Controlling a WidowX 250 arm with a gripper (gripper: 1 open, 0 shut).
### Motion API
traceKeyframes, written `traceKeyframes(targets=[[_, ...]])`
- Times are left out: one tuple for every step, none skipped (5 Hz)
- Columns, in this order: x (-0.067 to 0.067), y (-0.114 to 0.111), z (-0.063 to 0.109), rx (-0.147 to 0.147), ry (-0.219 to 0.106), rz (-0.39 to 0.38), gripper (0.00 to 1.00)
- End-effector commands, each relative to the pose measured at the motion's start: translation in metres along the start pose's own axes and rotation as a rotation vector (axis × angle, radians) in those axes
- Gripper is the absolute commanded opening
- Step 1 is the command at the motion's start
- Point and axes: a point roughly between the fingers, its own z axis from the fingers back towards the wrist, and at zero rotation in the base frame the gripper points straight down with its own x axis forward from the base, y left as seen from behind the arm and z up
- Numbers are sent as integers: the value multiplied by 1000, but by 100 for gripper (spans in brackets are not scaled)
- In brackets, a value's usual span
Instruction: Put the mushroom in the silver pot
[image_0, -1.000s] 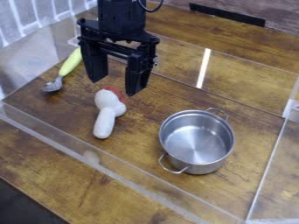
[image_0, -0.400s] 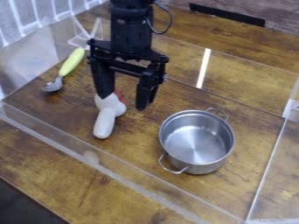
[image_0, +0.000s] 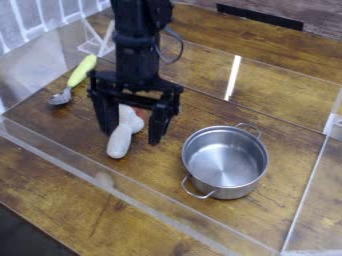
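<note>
Far over at nine o'clock a small grey spoon (image_0: 60, 97) with a slim yellow-green handle lies on the wooden table (image_0: 254, 80). Next comes the black gripper (image_0: 132, 122), pointing straight down with its two fingers spread wide apart. The mushroom (image_0: 124, 133) lies on the table between those fingers, its red-brown cap at twelve o'clock and its white stem running toward six. At three o'clock from the mushroom sits the silver pot (image_0: 225, 160), near it but not touching.
</note>
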Motion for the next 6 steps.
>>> traceKeyframes(targets=[[19,-1,1,-15,-66,12,100],[37,4,-11,-15,-75,33,100],[41,22,-2,-13,-81,38,100],[44,37,4,-21,-83,34,100],[50,43,-10,-29,-82,40,100],[55,47,-26,-33,-77,49,100]])
